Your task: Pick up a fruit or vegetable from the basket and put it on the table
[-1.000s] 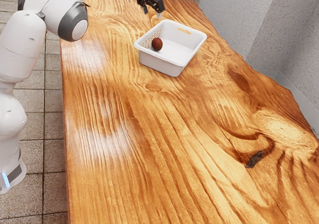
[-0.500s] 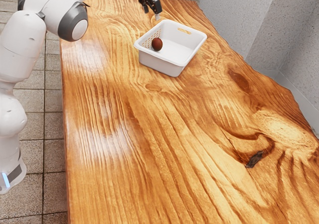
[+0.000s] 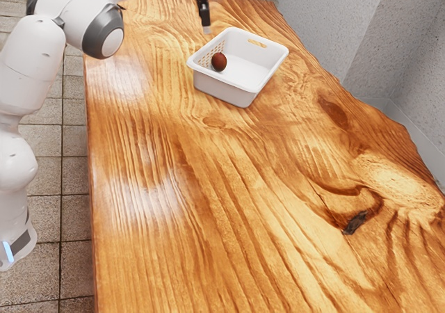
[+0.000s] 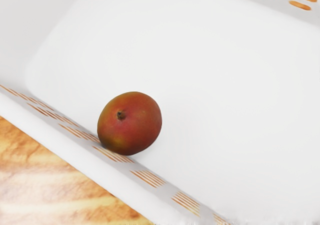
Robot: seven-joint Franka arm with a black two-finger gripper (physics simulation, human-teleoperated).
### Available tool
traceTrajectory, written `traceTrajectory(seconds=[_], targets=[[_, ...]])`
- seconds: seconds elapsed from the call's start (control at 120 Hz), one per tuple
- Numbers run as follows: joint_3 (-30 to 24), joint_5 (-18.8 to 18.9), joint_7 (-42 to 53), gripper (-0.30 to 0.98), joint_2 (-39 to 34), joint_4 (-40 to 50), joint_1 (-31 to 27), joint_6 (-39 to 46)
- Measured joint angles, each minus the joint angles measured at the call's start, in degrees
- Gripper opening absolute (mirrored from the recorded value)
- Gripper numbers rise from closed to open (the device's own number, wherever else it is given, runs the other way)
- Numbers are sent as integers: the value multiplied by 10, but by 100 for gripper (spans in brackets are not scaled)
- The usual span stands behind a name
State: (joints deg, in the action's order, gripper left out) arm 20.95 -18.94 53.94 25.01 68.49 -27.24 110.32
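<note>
one reddish fruit inside white basket, lying beside slotted side wall; black gripper near basket, beyond its rim; gripper open or closed: cannot tell.

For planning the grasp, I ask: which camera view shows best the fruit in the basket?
The wrist view: it shows the fruit close, with its stem spot and reddish skin. The exterior view shows it as a small dark-red ball inside the basket.

indoor room of unclear kind, square grey floor tiles, speckled grey walls, knotted wooden desk
</note>
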Motion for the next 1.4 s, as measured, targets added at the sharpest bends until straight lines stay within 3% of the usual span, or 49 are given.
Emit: traceTrajectory(seconds=[0.125, 0.242, 0.342, 0.575, 0.942, 1.167, 1.4], targets=[[-1, 12, 64, 68, 1, 0, 0, 1], [-5, 60, 112, 69, -1, -4, 3, 2], [-22, 77, 144, 68, 0, -6, 6, 34], [-33, 51, 195, 69, -1, -1, 6, 90], [-44, 14, 208, 69, 37, -5, 5, 108], [-36, 43, 178, 68, 165, -195, -16, 8], [-37, 65, 153, 68, 191, -224, -28, -72]])
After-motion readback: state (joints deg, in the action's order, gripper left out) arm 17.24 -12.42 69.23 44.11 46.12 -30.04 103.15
